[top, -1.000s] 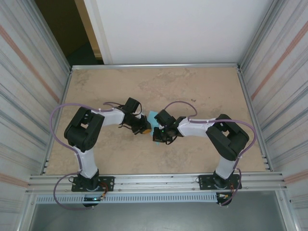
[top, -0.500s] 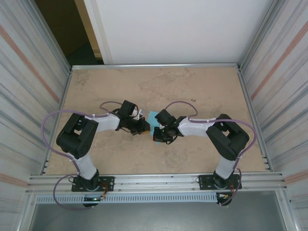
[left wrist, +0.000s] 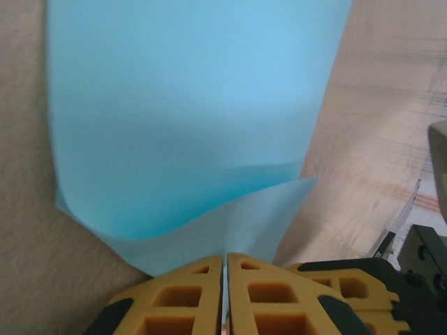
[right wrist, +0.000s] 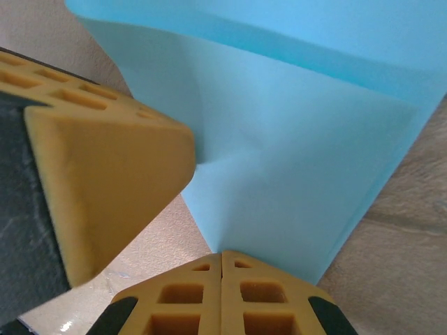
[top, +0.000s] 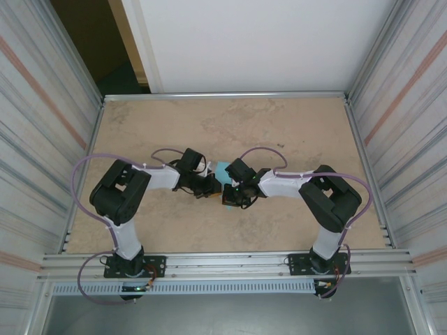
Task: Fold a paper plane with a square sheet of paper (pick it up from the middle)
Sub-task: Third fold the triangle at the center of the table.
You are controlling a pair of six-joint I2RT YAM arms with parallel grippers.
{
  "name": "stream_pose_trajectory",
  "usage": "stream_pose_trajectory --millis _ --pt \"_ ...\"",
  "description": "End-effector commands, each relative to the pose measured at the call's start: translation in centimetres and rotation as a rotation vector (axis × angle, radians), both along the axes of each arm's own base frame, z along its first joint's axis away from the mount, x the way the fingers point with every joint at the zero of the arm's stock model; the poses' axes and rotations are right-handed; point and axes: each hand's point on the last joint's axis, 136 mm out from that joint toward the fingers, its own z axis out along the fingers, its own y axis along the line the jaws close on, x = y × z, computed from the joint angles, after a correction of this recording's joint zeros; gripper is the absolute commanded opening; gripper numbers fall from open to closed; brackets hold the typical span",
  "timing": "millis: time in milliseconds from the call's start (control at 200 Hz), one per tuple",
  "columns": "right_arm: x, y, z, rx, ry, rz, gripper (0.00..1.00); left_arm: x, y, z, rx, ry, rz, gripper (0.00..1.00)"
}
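The light-blue sheet of paper [top: 222, 168] is folded into layers and held just above the table's middle, between the two arms. My left gripper [top: 214, 187] is slightly open at its lower edge, the paper loose between the yellow fingertips [left wrist: 225, 258]. The sheet [left wrist: 188, 105] bows upward from there. My right gripper [top: 229, 190] is shut on a lower corner of the same paper [right wrist: 293, 160], its tips [right wrist: 222, 255] pressed together. The two grippers stand almost touching; the left one's yellow finger [right wrist: 105, 174] sits close beside the right one. I cannot tell whether it has a paper plane's outline.
The beige table [top: 279, 125] spreads bare on all sides of the arms. Metal rails and ribbed walls [top: 391, 105] close it in on the left and right, a white wall at the back. Lilac cables loop over both arms.
The left arm's elbow swung out to the left and came back, while its gripper shifted slightly right, closer to the right gripper. The right arm and the paper stayed nearly still.
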Motion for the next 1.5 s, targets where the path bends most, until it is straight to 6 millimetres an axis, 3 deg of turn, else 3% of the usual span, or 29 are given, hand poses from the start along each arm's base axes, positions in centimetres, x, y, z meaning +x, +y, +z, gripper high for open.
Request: stream_pose_trajectory --millis 0,381,561,977,1107,1233,1333,1498 --pt "-2.4 -2.6 -3.1 -0.111 0.117 -0.019 0.0 0.3 0.6 -0.9 0.071 -0.005 0.005 0.11" --pt "-4.6 -4.7 -4.6 -0.174 0.185 -0.018 0.0 3.2 4.7 -3.1 0.25 0.06 0.071 0.11" --pt "-4.5 -4.9 -4.5 -0.182 0.179 -0.021 0.0 4.9 7.0 -3.5 0.273 0.1 0.124 0.11" --pt "-3.6 -4.1 -3.4 -0.152 0.14 0.015 0.0 9.0 8.8 0.4 0.244 0.015 0.167 0.12" --pt "-2.6 -3.0 -1.8 -0.105 0.096 0.041 0.01 9.3 8.2 2.2 0.186 -0.018 0.183 0.14" --pt "-0.6 -1.6 1.5 -0.026 -0.01 0.035 0.06 9.1 8.0 3.8 0.14 -0.047 0.211 0.19" --pt "1.2 -1.4 4.3 0.03 -0.11 -0.018 0.15 8.6 8.5 4.8 0.128 -0.075 0.246 0.27" --pt "2.1 -1.5 4.9 0.05 -0.151 -0.123 0.27 7.4 8.5 5.6 0.067 -0.089 0.288 0.41"
